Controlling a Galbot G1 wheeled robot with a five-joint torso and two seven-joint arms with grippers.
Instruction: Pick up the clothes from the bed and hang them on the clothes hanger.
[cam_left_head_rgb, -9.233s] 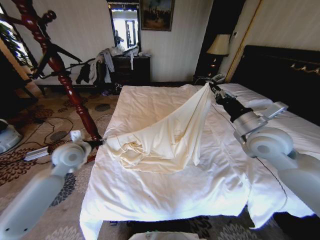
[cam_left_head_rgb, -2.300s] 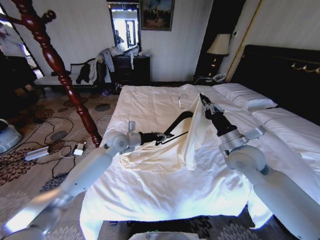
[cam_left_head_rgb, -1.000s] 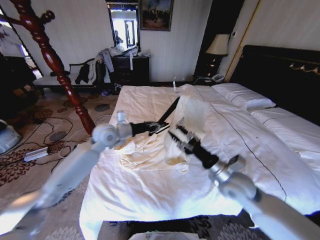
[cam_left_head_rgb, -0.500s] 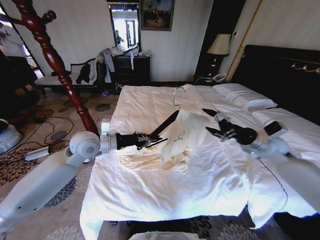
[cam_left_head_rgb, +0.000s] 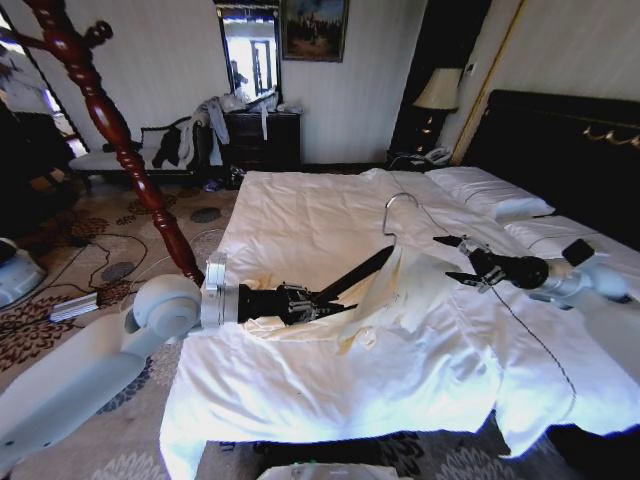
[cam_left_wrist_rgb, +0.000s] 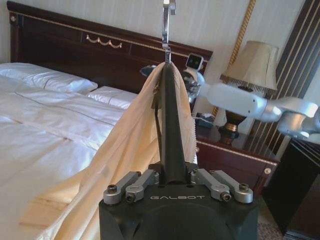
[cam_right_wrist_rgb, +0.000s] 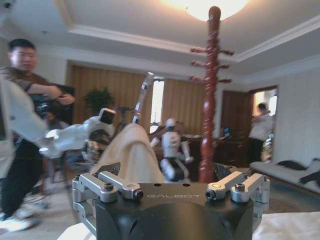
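Note:
The black clothes hanger (cam_left_head_rgb: 352, 277) slants up over the bed (cam_left_head_rgb: 300, 210), its silver hook (cam_left_head_rgb: 397, 206) topmost. My left gripper (cam_left_head_rgb: 318, 300) is shut on the hanger's lower end. The cream clothes (cam_left_head_rgb: 405, 290) drape over the hanger's upper part and trail down onto the white duvet. In the left wrist view the hanger (cam_left_wrist_rgb: 169, 120) rises straight out of the gripper (cam_left_wrist_rgb: 172, 175), with the shirt (cam_left_wrist_rgb: 127, 150) hung over it. My right gripper (cam_left_head_rgb: 462, 261) hovers open just right of the shirt, apart from it. The right wrist view faces the shirt (cam_right_wrist_rgb: 131, 155).
A tall red-brown coat stand (cam_left_head_rgb: 115, 130) rises left of the bed. Grey and dark garments (cam_left_head_rgb: 190, 135) lie on a bench by the far wall. A black headboard (cam_left_head_rgb: 560, 140) and a lamp (cam_left_head_rgb: 438, 90) are at the right. Cables (cam_left_head_rgb: 100, 270) cross the carpet.
The right gripper has let go of the shirt and drawn back to the right. The left gripper has swung the hanger to the right, and the shirt now hangs spread over it.

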